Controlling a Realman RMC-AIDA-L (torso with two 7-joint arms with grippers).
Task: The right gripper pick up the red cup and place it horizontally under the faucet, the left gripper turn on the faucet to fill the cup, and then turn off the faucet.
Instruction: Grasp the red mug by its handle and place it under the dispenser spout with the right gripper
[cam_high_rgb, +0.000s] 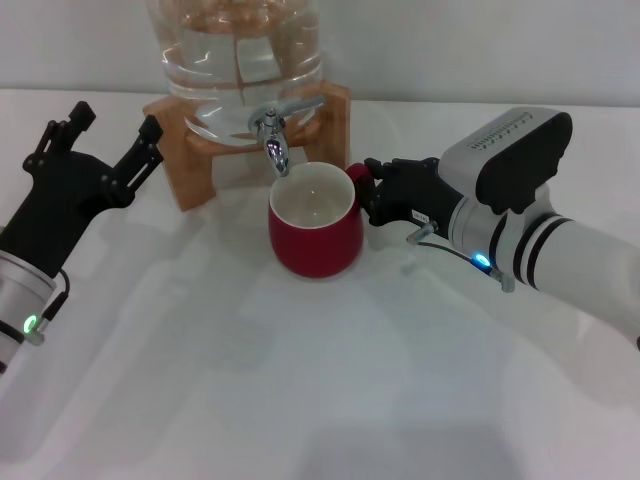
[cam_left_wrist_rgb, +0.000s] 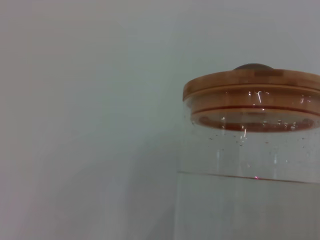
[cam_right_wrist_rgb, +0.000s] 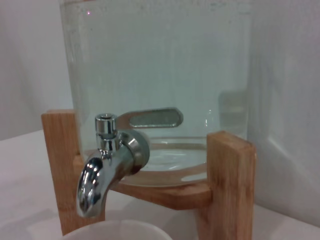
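Red cup (cam_high_rgb: 314, 232) upright on worktop (cam_high_rgb: 300, 400), rim directly beneath faucet (cam_high_rgb: 274, 141) spout. Right gripper (cam_high_rgb: 372, 193) fingers pinching cup handle. Left gripper (cam_high_rgb: 112, 140) fingers spread, well clear leftward.

Lab: bare white table (cam_high_rgb: 300, 400).

The white table (cam_high_rgb: 300, 400) carries 2 things — the red cup (cam_high_rgb: 315, 240) and a wooden stand (cam_high_rgb: 195, 170).

Open table (cam_high_rgb: 250, 380) before red cup (cam_high_rgb: 315, 235)
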